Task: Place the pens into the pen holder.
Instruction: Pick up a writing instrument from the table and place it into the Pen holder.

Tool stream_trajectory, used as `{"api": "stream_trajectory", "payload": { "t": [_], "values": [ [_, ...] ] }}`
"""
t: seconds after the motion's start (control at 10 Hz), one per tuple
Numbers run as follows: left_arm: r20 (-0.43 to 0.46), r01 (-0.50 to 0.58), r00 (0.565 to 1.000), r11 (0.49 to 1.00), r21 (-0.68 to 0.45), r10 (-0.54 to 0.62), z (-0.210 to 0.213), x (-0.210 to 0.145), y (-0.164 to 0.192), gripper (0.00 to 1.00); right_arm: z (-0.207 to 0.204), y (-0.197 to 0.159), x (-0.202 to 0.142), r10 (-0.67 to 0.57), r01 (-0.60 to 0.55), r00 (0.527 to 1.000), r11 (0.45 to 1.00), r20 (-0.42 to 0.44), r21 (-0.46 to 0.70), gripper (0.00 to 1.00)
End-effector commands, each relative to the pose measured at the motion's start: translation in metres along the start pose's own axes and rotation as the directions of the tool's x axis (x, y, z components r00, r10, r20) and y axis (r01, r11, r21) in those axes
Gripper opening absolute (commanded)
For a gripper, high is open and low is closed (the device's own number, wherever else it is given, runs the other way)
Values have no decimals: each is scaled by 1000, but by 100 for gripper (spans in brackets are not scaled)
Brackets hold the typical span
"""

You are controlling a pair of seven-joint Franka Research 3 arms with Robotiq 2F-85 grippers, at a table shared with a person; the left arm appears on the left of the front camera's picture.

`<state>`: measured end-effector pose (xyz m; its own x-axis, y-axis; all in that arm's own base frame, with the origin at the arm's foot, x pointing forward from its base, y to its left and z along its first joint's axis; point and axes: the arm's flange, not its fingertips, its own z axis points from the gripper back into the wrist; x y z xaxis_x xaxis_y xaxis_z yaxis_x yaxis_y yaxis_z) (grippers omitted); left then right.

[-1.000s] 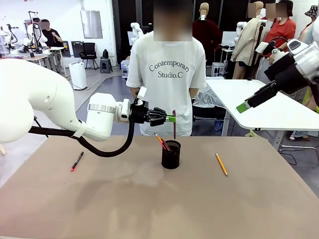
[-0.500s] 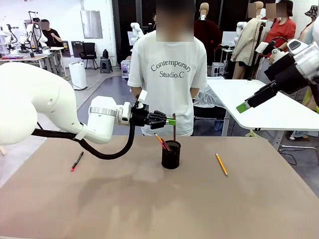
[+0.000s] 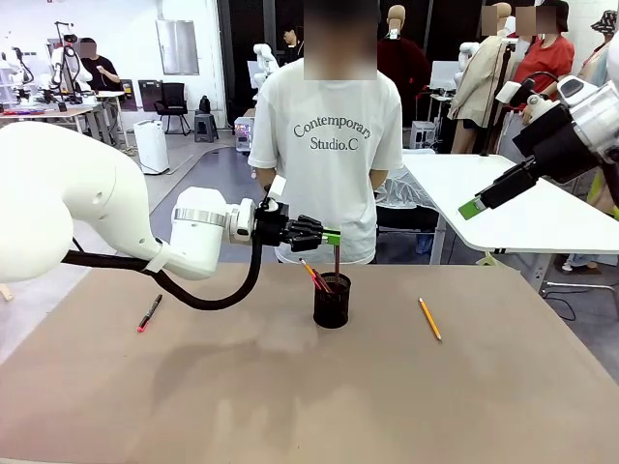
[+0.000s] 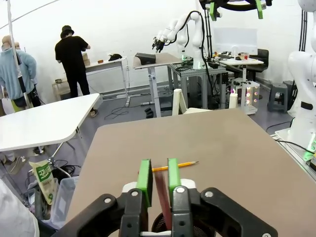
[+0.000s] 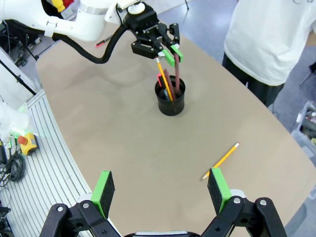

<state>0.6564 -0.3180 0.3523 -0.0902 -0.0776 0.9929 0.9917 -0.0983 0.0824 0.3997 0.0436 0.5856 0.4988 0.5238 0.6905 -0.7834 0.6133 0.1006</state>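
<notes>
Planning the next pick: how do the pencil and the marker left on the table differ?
The pencil is orange-yellow and lies right of the pen holder; the marker is black with pink-red ends and lies left of it. Both lie flat on the table, outside the holder.

Left arm stretches level near the far edge of the desk (image 3: 290, 387), left gripper (image 3: 334, 235) pads close together; right gripper (image 5: 162, 190) hangs high, spread wide.

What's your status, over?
Left gripper above mesh pen holder, reddish-brown pen between jaws, grip unclear. Right gripper open, aside. Orange pencil, black marker on table.
</notes>
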Motion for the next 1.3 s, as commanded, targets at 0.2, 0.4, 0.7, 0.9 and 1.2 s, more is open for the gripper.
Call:
{"api": "stream_trajectory", "payload": {
  "t": [0.2, 0.4, 0.7, 0.9, 1.2],
  "values": [
    [-23, -10, 1000, 1000, -15, 10, 3, 5, 0, 100, -1, -1, 2, -5, 4, 1000, 1000, 25, 17, 100],
    [-39, -4, 999, 1000, -7, 3, 8, 9, -2, 100, -1, -1, 2, -5, 4, 1000, 1000, 25, 17, 100],
    [-63, -2, 998, 1000, 23, 4, 12, 14, -4, 100, -1, -1, 2, -5, 4, 1000, 1000, 25, 17, 100],
    [-86, -30, 996, 999, 15, 32, 25, 23, -12, 100, -1, -1, 2, -5, 4, 1000, 1000, 25, 17, 100],
    [-239, -88, 967, 996, 10, 88, 53, 41, -26, 100, -1, -1, 2, -5, 4, 1000, 1000, 25, 17, 100]
  ]
}}
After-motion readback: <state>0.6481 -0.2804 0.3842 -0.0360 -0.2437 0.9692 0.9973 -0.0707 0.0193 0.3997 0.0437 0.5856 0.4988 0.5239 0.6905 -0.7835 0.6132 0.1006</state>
